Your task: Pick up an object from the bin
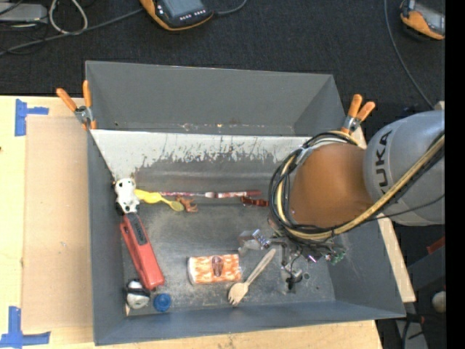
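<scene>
My gripper (292, 273) hangs low over the bin floor at the front right, under the arm's orange cover. A pale wooden fork (251, 276) lies slanted just to its left, with the handle end reaching up towards the gripper. A small crumpled silvery piece (253, 240) sits just above that handle. Further left, an orange and white packet (214, 268) lies flat on the floor. I see nothing held by the gripper.
A red long-handled tool (142, 253) lies along the left wall, with a white spotted toy (125, 194) and a yellow piece (155, 197) above it. A blue cap (161, 302) and a silver-black ball (136, 293) sit in the front left corner. A copper-coloured rod (211, 194) lies by the back wall.
</scene>
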Action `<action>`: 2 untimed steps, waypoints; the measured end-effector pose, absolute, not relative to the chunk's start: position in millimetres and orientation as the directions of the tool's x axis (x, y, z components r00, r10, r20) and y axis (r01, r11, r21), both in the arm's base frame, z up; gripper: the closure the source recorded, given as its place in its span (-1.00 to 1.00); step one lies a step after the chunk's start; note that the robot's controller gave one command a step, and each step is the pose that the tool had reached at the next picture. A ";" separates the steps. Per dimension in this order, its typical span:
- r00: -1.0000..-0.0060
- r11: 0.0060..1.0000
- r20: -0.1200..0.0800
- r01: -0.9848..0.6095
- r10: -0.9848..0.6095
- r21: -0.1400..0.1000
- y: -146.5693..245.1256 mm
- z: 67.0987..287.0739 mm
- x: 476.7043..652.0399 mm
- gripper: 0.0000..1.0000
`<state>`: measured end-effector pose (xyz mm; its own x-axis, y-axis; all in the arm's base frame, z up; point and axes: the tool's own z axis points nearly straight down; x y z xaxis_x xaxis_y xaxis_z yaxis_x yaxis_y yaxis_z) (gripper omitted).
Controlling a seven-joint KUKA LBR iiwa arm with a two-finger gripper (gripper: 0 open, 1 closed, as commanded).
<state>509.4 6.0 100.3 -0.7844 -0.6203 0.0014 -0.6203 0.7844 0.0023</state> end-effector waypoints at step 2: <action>-0.798 0.798 -0.001 -0.602 -0.602 0.003 115.5 70.2 505.0 1.00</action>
<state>505.0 115.5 70.2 -0.7985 -0.6020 -0.0005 -0.6020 0.7985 0.0034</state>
